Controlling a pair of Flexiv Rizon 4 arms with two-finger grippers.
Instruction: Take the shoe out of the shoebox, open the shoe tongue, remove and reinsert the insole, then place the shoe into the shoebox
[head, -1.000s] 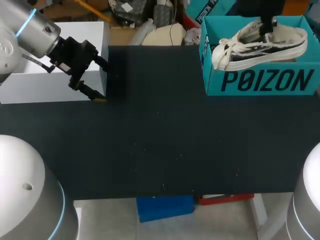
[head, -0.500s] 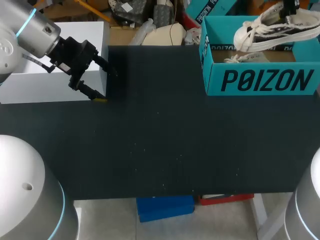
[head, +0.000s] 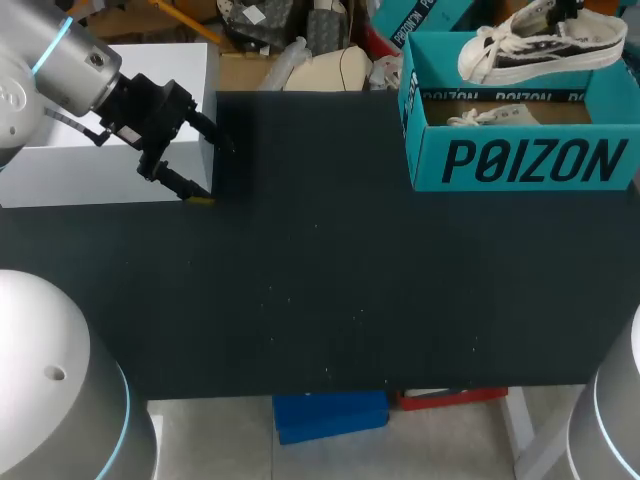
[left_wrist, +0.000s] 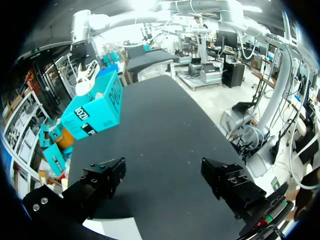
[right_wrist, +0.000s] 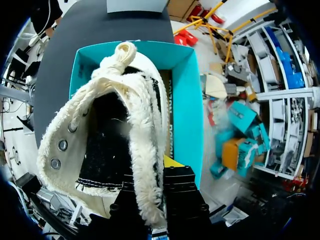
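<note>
Lowered a little since a second ago, the shoe (head: 545, 45) hangs over the shoebox (head: 520, 160). The head and right wrist views show my right gripper (right_wrist: 152, 175) clamped on its collar. My left gripper (left_wrist: 165, 185) sits far off, fingers apart.

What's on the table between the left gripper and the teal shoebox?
Nothing but bare black tabletop: in the head view, the stretch from the left gripper across to the shoebox holds no object.
</note>
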